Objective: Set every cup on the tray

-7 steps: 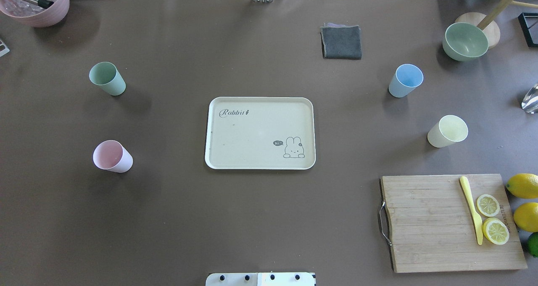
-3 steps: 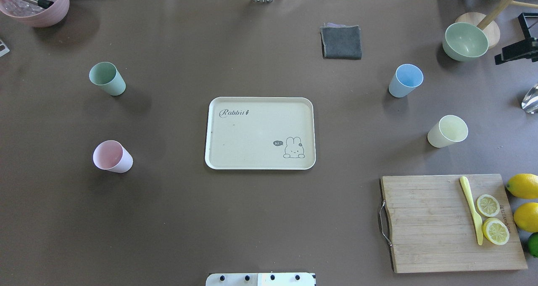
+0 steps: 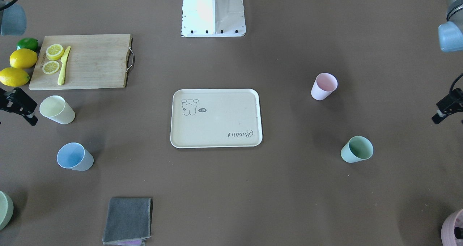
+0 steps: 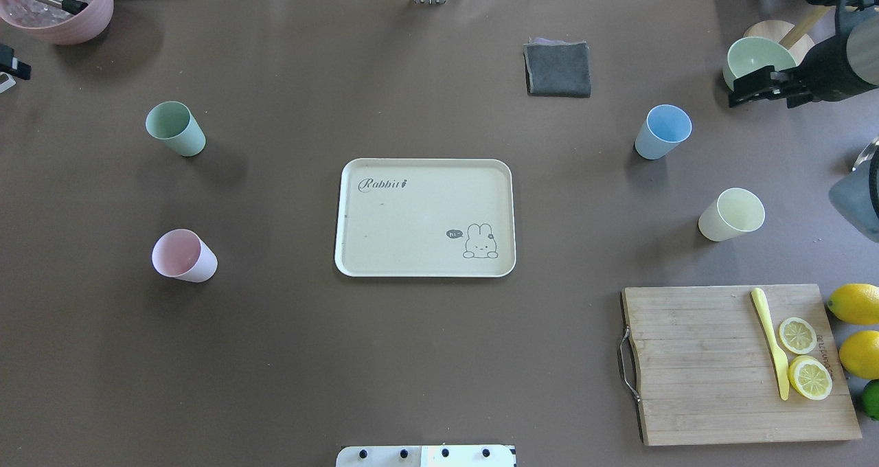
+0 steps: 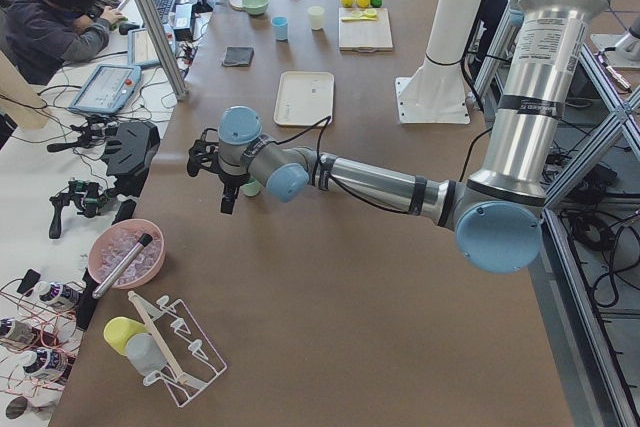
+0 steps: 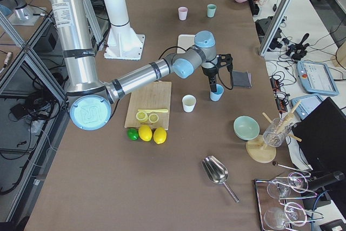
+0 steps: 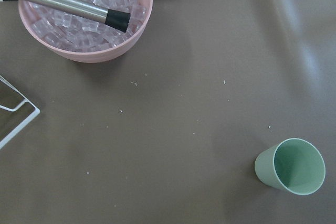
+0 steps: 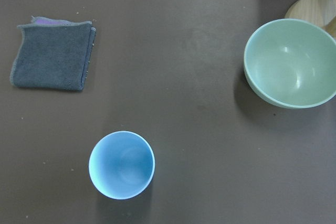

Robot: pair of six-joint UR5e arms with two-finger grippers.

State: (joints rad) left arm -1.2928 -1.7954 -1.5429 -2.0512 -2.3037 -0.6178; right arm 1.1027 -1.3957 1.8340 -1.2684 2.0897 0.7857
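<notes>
The cream tray (image 4: 426, 217) lies mid-table with nothing on it. All the cups stand on the table around it. The mint green cup (image 4: 175, 128) and pale pink cup (image 4: 183, 255) are on the left. The light blue cup (image 4: 663, 132) and pale yellow cup (image 4: 732, 214) are on the right. My right gripper (image 4: 738, 95) hovers open and empty between the green bowl and the blue cup (image 8: 122, 164). My left gripper (image 3: 439, 116) is open and empty at the table's left edge, left of the mint cup (image 7: 291, 167).
A green bowl (image 4: 755, 58) and a grey cloth (image 4: 557, 69) sit at the back right. A wooden cutting board (image 4: 693, 364) with lemon slices and a yellow knife is at the front right, whole lemons beside it. A pink bowl of ice (image 4: 58, 7) stands back left.
My right gripper has come in from the right edge and moved left to between the green bowl and the blue cup. My left gripper's tip now shows at the left edge. Cups and tray have not moved.
</notes>
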